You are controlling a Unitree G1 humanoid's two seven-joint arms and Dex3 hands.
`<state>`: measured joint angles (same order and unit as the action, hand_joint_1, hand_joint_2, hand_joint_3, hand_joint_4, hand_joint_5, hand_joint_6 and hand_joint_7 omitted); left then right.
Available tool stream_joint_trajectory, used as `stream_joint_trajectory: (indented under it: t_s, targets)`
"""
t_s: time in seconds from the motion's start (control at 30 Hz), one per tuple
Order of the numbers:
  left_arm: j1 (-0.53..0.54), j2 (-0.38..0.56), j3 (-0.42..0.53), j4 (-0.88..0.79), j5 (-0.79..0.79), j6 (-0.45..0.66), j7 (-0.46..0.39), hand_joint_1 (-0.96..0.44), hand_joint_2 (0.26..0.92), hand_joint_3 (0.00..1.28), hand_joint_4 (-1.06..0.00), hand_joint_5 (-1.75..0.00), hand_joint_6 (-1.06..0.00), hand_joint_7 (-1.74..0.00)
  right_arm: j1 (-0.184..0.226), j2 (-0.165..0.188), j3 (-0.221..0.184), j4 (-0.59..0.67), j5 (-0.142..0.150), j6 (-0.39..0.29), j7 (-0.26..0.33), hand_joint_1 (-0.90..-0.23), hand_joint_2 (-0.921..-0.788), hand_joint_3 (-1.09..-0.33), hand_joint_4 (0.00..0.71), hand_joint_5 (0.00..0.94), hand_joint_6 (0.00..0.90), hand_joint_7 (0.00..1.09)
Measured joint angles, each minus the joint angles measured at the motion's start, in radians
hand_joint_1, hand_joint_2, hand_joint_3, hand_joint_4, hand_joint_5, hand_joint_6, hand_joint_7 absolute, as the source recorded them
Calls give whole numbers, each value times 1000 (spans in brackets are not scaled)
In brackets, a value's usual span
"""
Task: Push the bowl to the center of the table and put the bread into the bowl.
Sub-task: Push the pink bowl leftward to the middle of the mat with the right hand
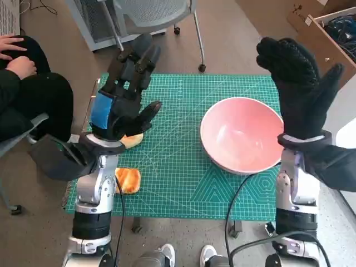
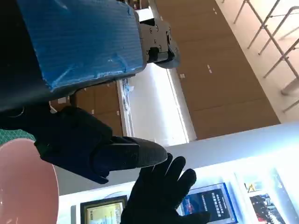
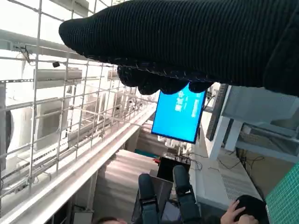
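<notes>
Both hands raised and empty before the bowl push.
The round pink bowl (image 1: pixel 242 135) sits right of centre on the green gridded cutting mat (image 1: pixel 183 167); two golden bread pieces (image 1: pixel 128 179) lie lower left. The blue-taped left hand (image 1: pixel 123 92) and gloved right hand (image 1: pixel 297 89) hover spread wide. Next, the right hand likely nudges the bowl leftward. Brown floor, chair legs and a seated person (image 1: pixel 25 83) surround the table.

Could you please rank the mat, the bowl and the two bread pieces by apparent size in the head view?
1. Mat, largest.
2. Bowl.
3. Near bread and far bread: unranked, since the left hand covers most of the far one.
</notes>
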<state>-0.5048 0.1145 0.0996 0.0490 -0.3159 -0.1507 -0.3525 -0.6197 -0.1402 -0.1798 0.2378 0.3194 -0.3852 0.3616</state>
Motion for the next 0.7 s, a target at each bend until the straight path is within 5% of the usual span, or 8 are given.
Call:
stream_joint_trajectory:
  t_s: [0.7]
  targets:
    - [0, 0, 0, 3, 0, 0, -2, -518, 776, 397, 1, -212, 1, -565, 0, -34, -49, 45, 23, -13, 22, -522, -921, -559, 331, 0, 208, 435]
